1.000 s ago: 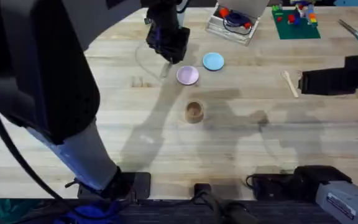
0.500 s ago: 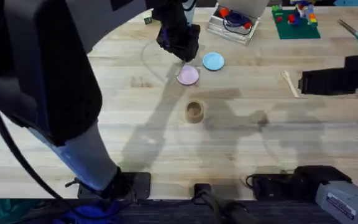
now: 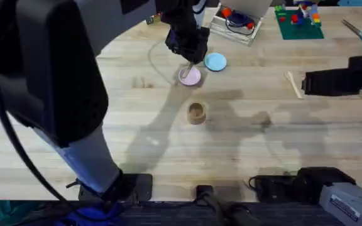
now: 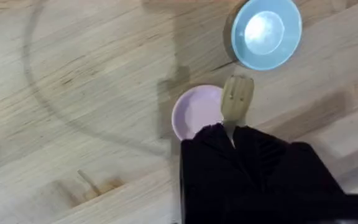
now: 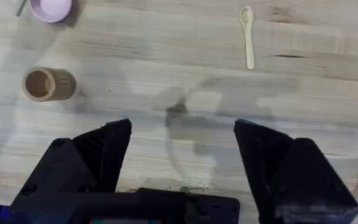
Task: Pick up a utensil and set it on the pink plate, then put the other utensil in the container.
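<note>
Left wrist view has the left gripper pinching the fork, tines just ahead above the pink plate, poised for release; right gripper spread.

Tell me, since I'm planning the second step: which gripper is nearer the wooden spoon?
Right. The right gripper sits just beside the spoon, fingers open. The left gripper is far across the table, holding the fork over the pink plate.
</note>
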Controlling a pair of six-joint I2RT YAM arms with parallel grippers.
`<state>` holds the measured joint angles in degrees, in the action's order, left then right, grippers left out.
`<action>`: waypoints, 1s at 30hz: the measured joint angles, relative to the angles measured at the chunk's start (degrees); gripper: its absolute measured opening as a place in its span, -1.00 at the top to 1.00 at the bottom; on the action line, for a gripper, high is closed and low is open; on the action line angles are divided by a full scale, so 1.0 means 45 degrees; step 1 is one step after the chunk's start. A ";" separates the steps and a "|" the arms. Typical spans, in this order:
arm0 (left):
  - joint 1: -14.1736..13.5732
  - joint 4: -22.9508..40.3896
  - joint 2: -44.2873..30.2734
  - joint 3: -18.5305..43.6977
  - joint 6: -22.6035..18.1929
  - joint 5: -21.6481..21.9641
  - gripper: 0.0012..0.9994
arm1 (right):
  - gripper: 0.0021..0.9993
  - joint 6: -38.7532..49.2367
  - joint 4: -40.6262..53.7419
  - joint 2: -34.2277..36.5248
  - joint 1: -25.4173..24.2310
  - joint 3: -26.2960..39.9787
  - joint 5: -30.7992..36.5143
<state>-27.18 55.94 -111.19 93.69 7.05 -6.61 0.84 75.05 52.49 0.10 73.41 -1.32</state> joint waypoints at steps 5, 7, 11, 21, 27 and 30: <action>0.0010 0.0045 -0.0587 0.0004 0.0000 0.0000 0.92 | -0.99 0.0000 -0.0002 0.0000 0.0000 0.0000 0.0000; 0.0010 0.0045 -0.0864 0.0004 0.0000 0.0000 0.92 | -0.99 0.0000 -0.0002 0.0000 0.0000 0.0000 0.0000; 0.0010 0.0050 -0.1031 0.0000 0.0000 0.0015 0.92 | -0.99 0.0000 -0.0002 0.0000 0.0000 0.0000 0.0000; 0.0010 0.0031 -0.1026 0.0000 -0.0005 0.0393 0.92 | -0.99 0.0000 -0.0002 0.0000 0.0000 0.0000 0.0000; 0.0010 -0.0002 -0.1046 0.0000 -0.0003 0.0413 0.92 | -0.99 0.0000 0.0003 0.0000 0.0000 0.0000 0.0000; 0.0010 -0.0003 -0.1166 0.0000 -0.0002 0.0413 0.92 | -0.99 0.0000 0.0000 0.0003 0.0000 0.0000 0.0000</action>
<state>-27.14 55.92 -116.44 93.69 7.04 -4.75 0.84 75.05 52.50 0.10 73.41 -1.32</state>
